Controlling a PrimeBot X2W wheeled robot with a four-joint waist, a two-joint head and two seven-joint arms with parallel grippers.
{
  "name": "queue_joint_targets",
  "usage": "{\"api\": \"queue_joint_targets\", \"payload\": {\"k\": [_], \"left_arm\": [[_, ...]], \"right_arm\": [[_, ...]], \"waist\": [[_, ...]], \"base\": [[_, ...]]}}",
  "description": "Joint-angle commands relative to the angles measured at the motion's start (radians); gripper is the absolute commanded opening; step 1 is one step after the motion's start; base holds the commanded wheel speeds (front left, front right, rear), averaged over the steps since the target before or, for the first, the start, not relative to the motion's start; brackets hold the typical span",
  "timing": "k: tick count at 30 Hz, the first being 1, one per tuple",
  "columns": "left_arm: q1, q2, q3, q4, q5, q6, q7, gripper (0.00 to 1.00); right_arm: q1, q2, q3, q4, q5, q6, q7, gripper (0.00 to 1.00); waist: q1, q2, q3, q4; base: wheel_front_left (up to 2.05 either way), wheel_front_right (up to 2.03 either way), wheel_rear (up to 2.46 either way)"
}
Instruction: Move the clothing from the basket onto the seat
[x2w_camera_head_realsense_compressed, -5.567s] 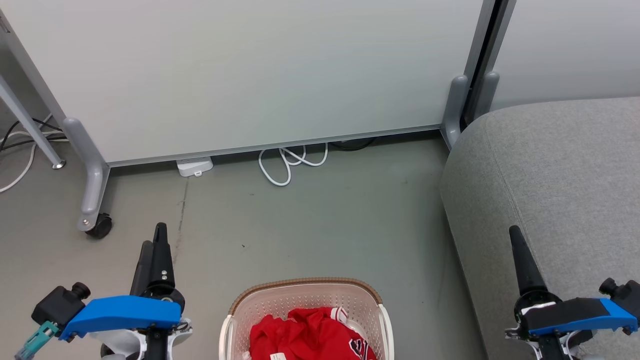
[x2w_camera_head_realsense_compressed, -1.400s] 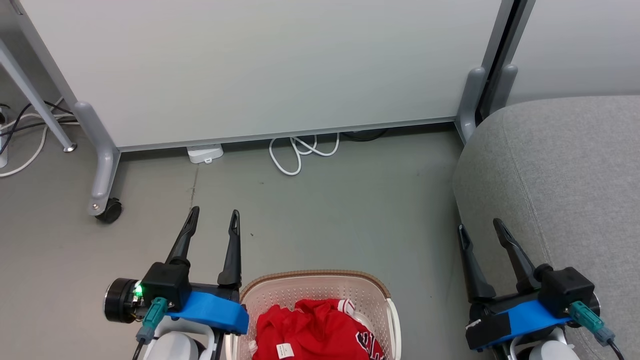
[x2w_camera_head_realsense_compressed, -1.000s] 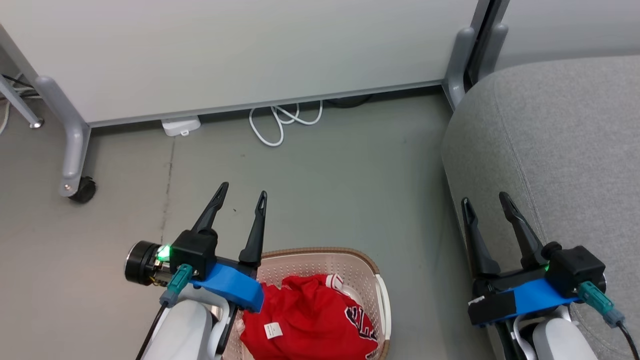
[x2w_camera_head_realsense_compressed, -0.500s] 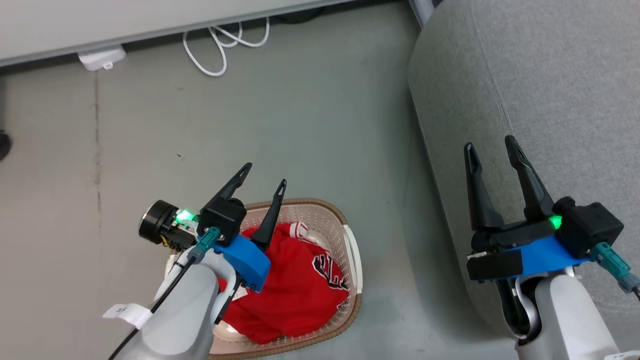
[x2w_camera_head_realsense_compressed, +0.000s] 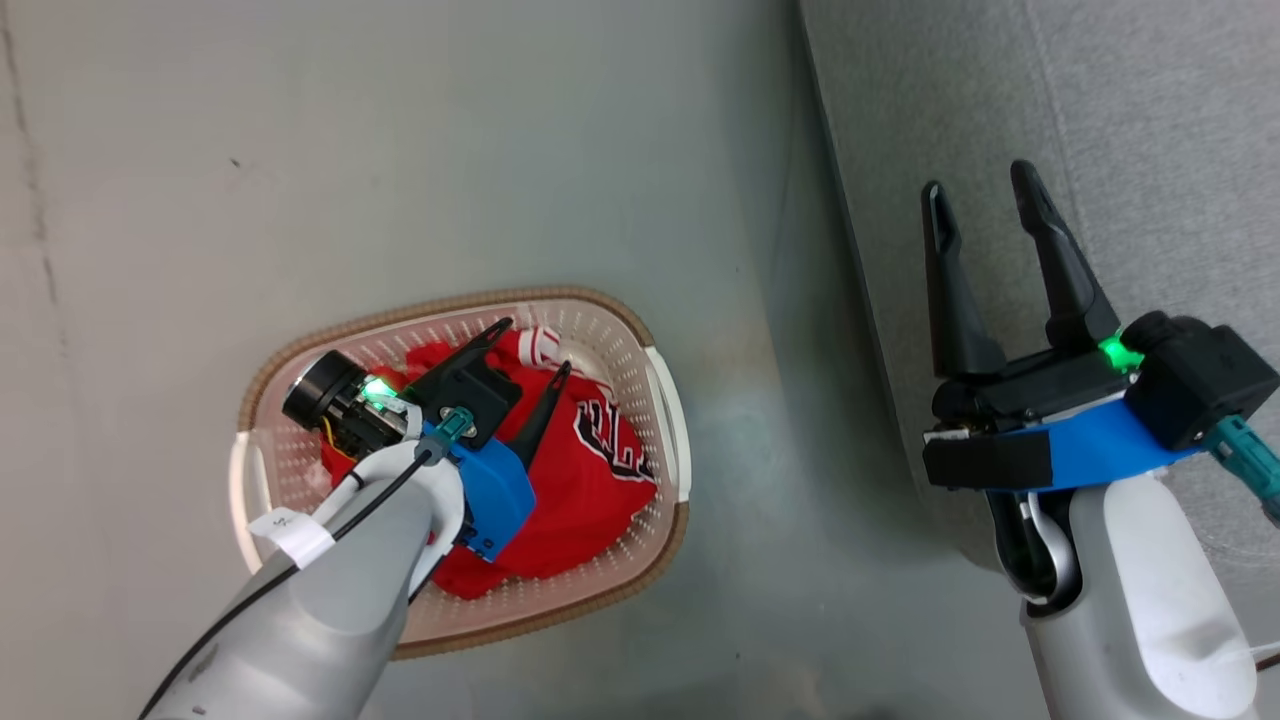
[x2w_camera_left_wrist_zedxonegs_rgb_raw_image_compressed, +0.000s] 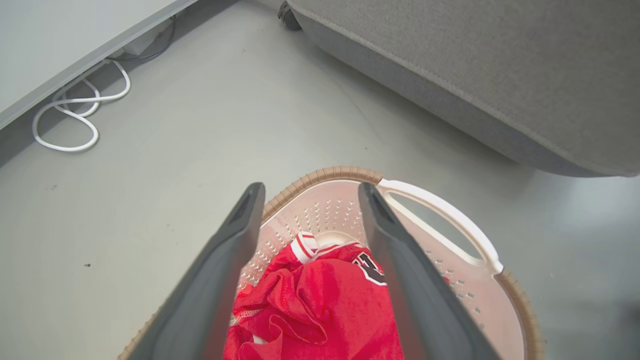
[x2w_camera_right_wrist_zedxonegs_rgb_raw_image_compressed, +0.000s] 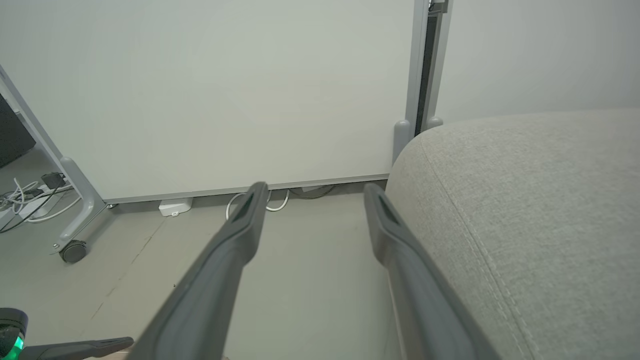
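Observation:
The cream basket (x2w_camera_head_realsense_compressed: 560, 608) with a brown rim stands on the floor, left of the grey seat (x2w_camera_head_realsense_compressed: 1120, 90). Inside it lies the bunched red clothing (x2w_camera_head_realsense_compressed: 590, 490): black-and-white lettering faces up, and white stripe trim shows at the far side. My left gripper (x2w_camera_head_realsense_compressed: 535, 347) hangs open just above the pile, inside the rim. The left wrist view shows the left gripper (x2w_camera_left_wrist_zedxonegs_rgb_raw_image_compressed: 310, 187) with the clothing (x2w_camera_left_wrist_zedxonegs_rgb_raw_image_compressed: 325, 300) between and below its fingers, and the basket (x2w_camera_left_wrist_zedxonegs_rgb_raw_image_compressed: 325, 174) rim beyond them. My right gripper (x2w_camera_head_realsense_compressed: 978, 180) is open and empty over the seat's near-left edge, and the right gripper (x2w_camera_right_wrist_zedxonegs_rgb_raw_image_compressed: 315, 187) has the seat (x2w_camera_right_wrist_zedxonegs_rgb_raw_image_compressed: 525, 200) on its right.
Bare grey floor surrounds the basket. In the right wrist view, a white partition panel (x2w_camera_right_wrist_zedxonegs_rgb_raw_image_compressed: 225, 90) on caster feet (x2w_camera_right_wrist_zedxonegs_rgb_raw_image_compressed: 72, 251) stands beyond the floor. A white cable (x2w_camera_left_wrist_zedxonegs_rgb_raw_image_compressed: 70, 115) loops at the panel's base. The seat (x2w_camera_left_wrist_zedxonegs_rgb_raw_image_compressed: 500, 75) has a rounded edge that overhangs the floor near the basket.
The head camera has tilted down, so the whole picture has shifted. My left gripper went from beside the basket to over the clothing inside it. Both grippers have stayed open.

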Motion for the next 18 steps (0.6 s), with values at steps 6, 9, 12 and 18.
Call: {"api": "queue_joint_targets", "payload": {"k": [6, 9, 12, 18], "left_arm": [[-0.084, 0.017, -0.134, 0.120, -0.055, 0.000, -0.001, 1.00], [-0.113, 0.014, -0.207, 0.176, -0.085, 0.000, 0.028, 1.00], [-0.131, 0.019, -0.272, 0.213, -0.119, 0.000, 0.050, 1.00], [-0.174, 0.029, -0.398, 0.247, -0.182, 0.000, 0.110, 1.00]], "right_arm": [[-0.054, -0.002, 0.000, -0.024, -0.007, 0.002, -0.001, 1.00], [-0.070, -0.002, -0.003, -0.031, -0.010, 0.002, -0.001, 1.00], [-0.086, -0.002, -0.003, -0.040, -0.009, 0.002, -0.001, 1.00], [-0.108, -0.002, -0.003, -0.065, -0.012, 0.002, -0.001, 1.00]], "waist": [[-0.0002, 0.0000, 0.127, -0.026], [-0.0002, 0.0000, 0.163, -0.033], [-0.0002, 0.0000, 0.198, -0.042], [-0.0002, 0.0000, 0.260, -0.056]], "base": [[0.00, 0.00, 0.00], [0.00, 0.00, 0.00], [0.00, 0.00, 0.00], [0.00, 0.00, 0.00]]}}
